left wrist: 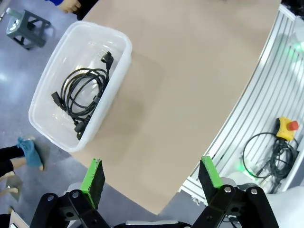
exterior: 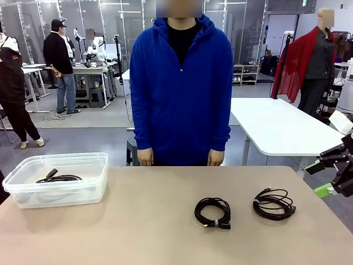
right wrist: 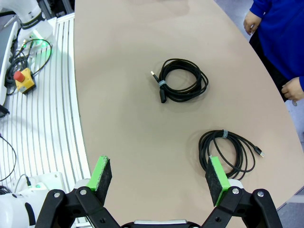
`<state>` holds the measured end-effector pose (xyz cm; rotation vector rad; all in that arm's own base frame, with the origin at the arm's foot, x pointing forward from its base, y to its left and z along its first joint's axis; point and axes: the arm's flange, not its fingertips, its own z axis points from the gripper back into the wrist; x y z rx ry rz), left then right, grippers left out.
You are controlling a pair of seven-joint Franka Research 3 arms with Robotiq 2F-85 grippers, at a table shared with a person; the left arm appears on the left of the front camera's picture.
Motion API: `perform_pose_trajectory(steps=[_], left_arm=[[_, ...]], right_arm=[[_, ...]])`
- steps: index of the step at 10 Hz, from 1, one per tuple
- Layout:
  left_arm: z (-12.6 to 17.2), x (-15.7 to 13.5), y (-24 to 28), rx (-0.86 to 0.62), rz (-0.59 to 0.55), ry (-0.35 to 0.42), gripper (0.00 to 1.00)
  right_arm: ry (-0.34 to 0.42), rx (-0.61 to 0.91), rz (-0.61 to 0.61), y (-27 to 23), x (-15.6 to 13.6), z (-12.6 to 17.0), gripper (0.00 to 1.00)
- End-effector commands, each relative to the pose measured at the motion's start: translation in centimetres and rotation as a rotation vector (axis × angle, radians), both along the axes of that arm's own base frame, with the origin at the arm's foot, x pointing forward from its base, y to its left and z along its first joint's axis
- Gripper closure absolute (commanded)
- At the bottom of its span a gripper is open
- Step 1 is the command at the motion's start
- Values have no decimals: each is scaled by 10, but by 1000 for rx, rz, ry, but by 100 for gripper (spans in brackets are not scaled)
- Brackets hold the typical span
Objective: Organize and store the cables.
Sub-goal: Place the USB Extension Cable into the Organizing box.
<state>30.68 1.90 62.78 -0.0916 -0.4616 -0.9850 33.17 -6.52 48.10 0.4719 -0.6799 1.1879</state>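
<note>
Two coiled black cables lie on the tan table [exterior: 138, 221]: one near the middle [exterior: 213, 212] [right wrist: 183, 80] and one further right [exterior: 273, 203] [right wrist: 228, 153]. A third coil [exterior: 59, 178] [left wrist: 84, 92] rests inside the clear plastic bin [exterior: 33, 190] [left wrist: 121, 47] at the table's left. My right gripper [exterior: 319, 179] [right wrist: 159, 178] hangs open off the table's right edge, above and beside the right coil, holding nothing. My left gripper [left wrist: 151, 175] is open high over the table's near-left edge, with the bin ahead of it.
A person in a blue hoodie [exterior: 182, 83] stands at the far side, both hands [exterior: 145, 158] hanging at the table edge. A yellow emergency-stop box [right wrist: 22, 80] [left wrist: 285, 128] and loose wires lie on the white ribbed base behind the table's near edge.
</note>
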Motion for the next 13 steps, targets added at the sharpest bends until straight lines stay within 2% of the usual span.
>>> perform_pose_trajectory(steps=[1, 3, 6, 10, 13], left_arm=[[-4, -1, -6, 20, 25, -22, 0], [-6, 0, -13, 24, 0, -20, 0], [-13, -3, -51, 92, -77, -49, 0], [-27, 3, -113, 178, -253, -71, 0], [-31, 7, -143, 207, -340, -95, 0]], right_arm=[[1, 14, 0, 1, -1, 0, 0], [1, 14, 0, 1, -1, 0, 0], [1, 14, 0, 1, -1, 0, 0], [1, 14, 0, 1, -1, 0, 0], [1, 14, 0, 1, -1, 0, 0]])
